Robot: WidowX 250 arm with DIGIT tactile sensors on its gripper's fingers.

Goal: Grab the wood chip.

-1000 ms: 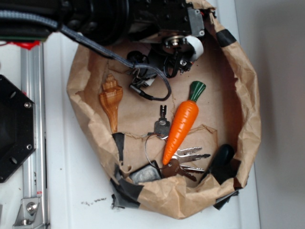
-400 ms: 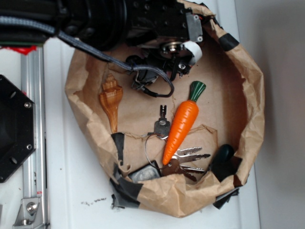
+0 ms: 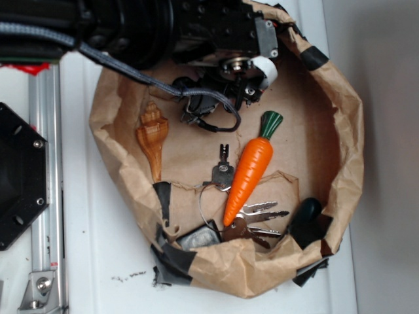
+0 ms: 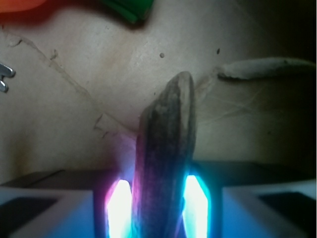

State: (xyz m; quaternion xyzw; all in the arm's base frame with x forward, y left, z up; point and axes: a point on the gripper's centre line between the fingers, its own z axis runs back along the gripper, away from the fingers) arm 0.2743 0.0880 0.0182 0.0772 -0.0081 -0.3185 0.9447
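- In the wrist view, the end effector (image 4: 158, 208) is being seen closed on the wood chip (image 4: 166, 153); the chip is being pinched edge-on between the two glowing fingers (image 4: 119, 206), its tapered tip pointing toward 12 o'clock over the brown paper.
- In the exterior view, the end effector (image 3: 219, 98) is being held at about 12 o'clock inside the paper bag (image 3: 340, 118), and the chip itself is being hidden there by the arm and its cable (image 3: 209, 104).
- Compared with a second ago, the arm is being shown shifted slightly up and toward 12 o'clock, and the bag's rim is being seen pulled a little with it; over the last fraction of a second almost nothing is being altered.
- This is being judged as the grasp having been made, with the lift just beginning; the hold looks narrow, so slipping or twisting of the chip is being considered possible.
- Nearest the end effector, at about 5 o'clock, the carrot (image 3: 250, 171) is lying with its green top close by; that top is also showing at the upper edge of the wrist view.
- At 8 o'clock the carved seashell (image 3: 152, 136) is lying well apart.
- Farther off, toward 6 o'clock, the keys (image 3: 252, 219) are partly being covered by the carrot's tip.
- Nothing is being seen standing directly over the chip; only the bag's raised wall and the white bench (image 3: 98, 261) beyond it are surrounding the work.
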